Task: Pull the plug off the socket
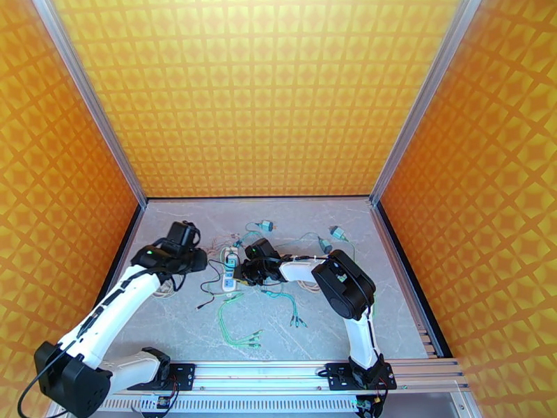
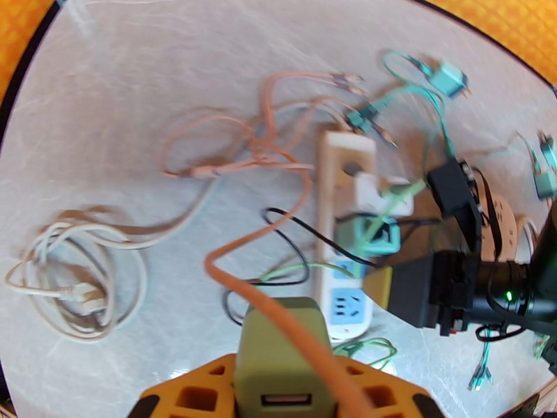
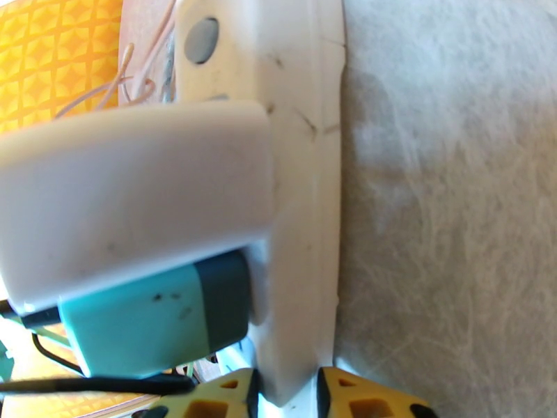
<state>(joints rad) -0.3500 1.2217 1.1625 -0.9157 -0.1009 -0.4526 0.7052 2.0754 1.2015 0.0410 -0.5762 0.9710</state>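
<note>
The grey marble table [image 1: 334, 322] is carrying a white power strip [image 1: 229, 269], which is lying flat near the middle with its long axis running from the near edge toward the back wall. The right gripper [image 3: 285, 391] is reaching in from the strip's right side. Its yellow fingers are pinching the strip's body between them. The left gripper [image 2: 282, 388] is sitting just left of the strip. Its orange fingers are pressing on an olive-green plug [image 2: 278, 336]. That plug is lying lengthwise along the fingers, with its USB port facing back at the wrist camera. Its far end is pointing down toward the table, and the prongs are hidden. A white plug [image 3: 132, 203] and a teal plug [image 3: 153, 322] are standing seated in the strip side by side. An orange cable [image 2: 240, 287] is arcing away from the olive-green plug.
</note>
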